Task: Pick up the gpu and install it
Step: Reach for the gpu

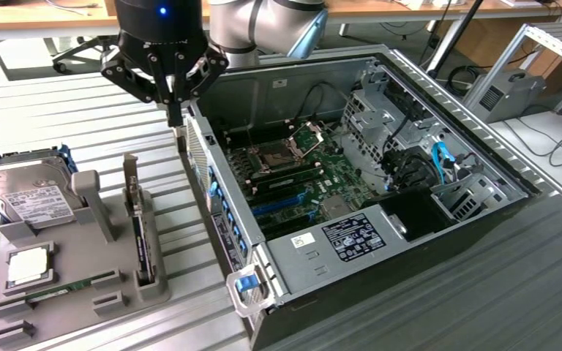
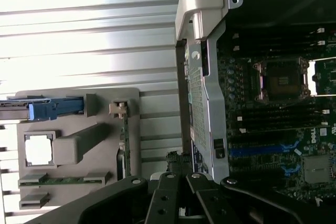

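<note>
Slatted table (image 1: 56, 124) beside the case (image 1: 199, 150) edge, gripper (image 1: 175, 119) above it, closed, empty; gpu (image 1: 143, 245) upright in holder (image 1: 76, 252)

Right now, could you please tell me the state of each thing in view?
gripper: shut, empty, above the case's rear edge.
gpu: upright on edge in the gray holder, untouched.
computer case: on its side, open.
hard drive: leaning in the holder.
</note>
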`<state>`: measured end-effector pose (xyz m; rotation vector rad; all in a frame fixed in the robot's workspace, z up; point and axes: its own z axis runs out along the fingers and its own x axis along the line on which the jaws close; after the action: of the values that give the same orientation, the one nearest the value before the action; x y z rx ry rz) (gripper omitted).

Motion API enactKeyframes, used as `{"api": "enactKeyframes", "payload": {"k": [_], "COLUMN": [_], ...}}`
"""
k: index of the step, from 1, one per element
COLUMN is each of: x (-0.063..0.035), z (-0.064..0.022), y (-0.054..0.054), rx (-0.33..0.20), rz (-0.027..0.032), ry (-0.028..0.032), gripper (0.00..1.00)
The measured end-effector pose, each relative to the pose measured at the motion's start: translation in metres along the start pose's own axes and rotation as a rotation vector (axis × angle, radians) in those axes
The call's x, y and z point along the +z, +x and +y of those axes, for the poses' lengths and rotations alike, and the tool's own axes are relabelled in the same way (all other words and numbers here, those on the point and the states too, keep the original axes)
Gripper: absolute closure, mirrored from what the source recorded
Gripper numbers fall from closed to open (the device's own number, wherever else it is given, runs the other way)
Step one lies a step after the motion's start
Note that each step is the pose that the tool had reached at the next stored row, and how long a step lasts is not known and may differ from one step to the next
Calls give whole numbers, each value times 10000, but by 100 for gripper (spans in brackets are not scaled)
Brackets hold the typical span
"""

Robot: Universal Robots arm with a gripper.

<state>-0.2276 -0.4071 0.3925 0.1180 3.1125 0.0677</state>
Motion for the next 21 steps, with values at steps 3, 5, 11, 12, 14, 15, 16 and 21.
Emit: {"api": "enactKeyframes", "payload": {"k": [3, 5, 11, 12, 14, 15, 16, 21], "x": [0, 0, 0, 0, 0, 0, 0, 0], "z": [-11, -17, -36, -42, -49, -52, -56, -72], "y": [0, 0, 1, 1, 1, 1, 1, 1], "rx": [0, 0, 0, 0, 0, 0, 0, 0], "rz": [0, 0, 0, 0, 0, 0, 0, 0], "ry": [0, 0, 0, 0, 0, 0, 0, 1], "gripper": [89, 89, 89, 89, 89, 89, 89, 89]}}
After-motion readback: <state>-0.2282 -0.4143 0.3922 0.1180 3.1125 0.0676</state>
